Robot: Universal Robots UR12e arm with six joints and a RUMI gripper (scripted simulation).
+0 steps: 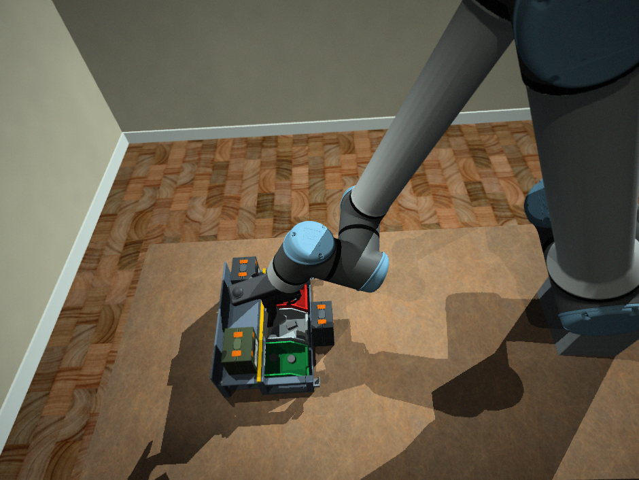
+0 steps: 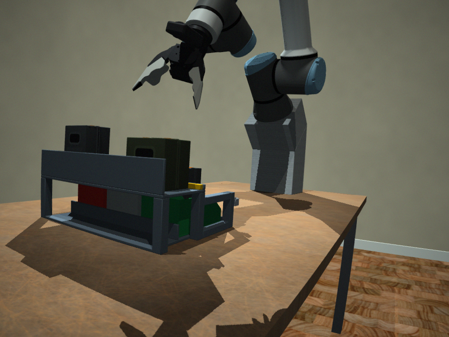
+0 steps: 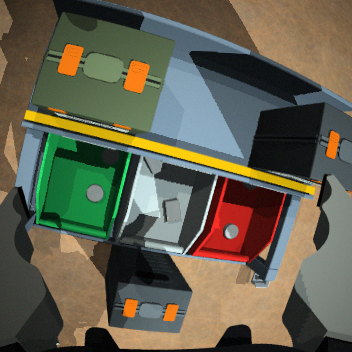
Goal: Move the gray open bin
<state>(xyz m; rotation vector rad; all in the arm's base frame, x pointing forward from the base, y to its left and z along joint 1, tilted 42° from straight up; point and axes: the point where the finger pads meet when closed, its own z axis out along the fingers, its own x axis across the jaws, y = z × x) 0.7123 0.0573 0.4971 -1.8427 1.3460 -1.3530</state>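
Note:
The gray open bin point(image 3: 145, 200) point(image 1: 293, 329) point(image 2: 123, 203) sits upright in the lower level of the blue-grey shelf point(image 3: 200, 105) point(image 1: 243, 315) point(image 2: 101, 168), in the middle slot between a green bin point(image 3: 75, 190) point(image 1: 286, 361) point(image 2: 181, 210) and a red bin point(image 3: 240, 220) point(image 1: 302, 298) point(image 2: 92, 195). A small grey block point(image 3: 172, 210) lies inside it. My gripper point(image 2: 165, 98) point(image 3: 171, 183) is open and empty. It hangs well above the shelf and points down, roughly over the gray bin.
An olive case point(image 3: 100, 75) point(image 1: 238, 343) point(image 2: 160, 157) and a black case point(image 3: 295, 140) point(image 1: 243, 267) point(image 2: 87, 139) stand on the shelf's top deck. A dark case point(image 3: 150, 295) point(image 1: 322, 322) stands on the table point(image 1: 412, 387) point(image 2: 253, 253) just in front of the bins. A yellow strip point(image 3: 165, 150) edges the top deck.

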